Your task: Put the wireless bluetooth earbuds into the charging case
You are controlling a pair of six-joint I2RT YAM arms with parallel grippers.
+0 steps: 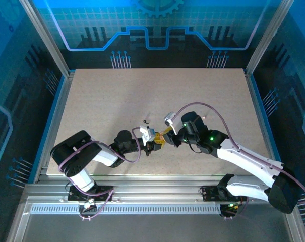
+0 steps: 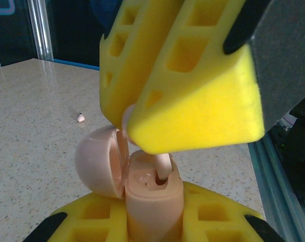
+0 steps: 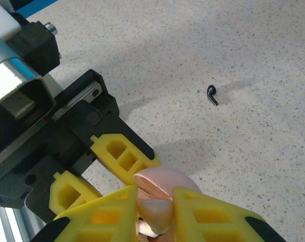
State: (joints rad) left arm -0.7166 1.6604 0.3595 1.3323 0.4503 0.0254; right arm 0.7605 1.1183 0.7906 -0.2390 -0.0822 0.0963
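My left gripper (image 2: 152, 224) is shut on the pink charging case (image 2: 152, 201), which stands upright with its round lid (image 2: 99, 161) swung open to the left. My right gripper (image 3: 157, 216) is shut on a pale pink earbud (image 3: 156, 214) directly above the case. The earbud's stem (image 2: 163, 166) points down into the case's right-hand slot, and its tip is inside the opening. A black earbud (image 3: 211, 94) lies loose on the table beyond the grippers, also visible from above (image 1: 145, 121). In the top view the left gripper (image 1: 153, 146) and the right gripper (image 1: 165, 135) meet near the table's middle front.
A tiny pale piece (image 2: 80, 118) lies on the speckled table (image 2: 31, 101) to the left of the case. Blue frame rails (image 1: 51, 116) border the table's sides. The right gripper's yellow fingers (image 2: 192, 75) hang close over the case.
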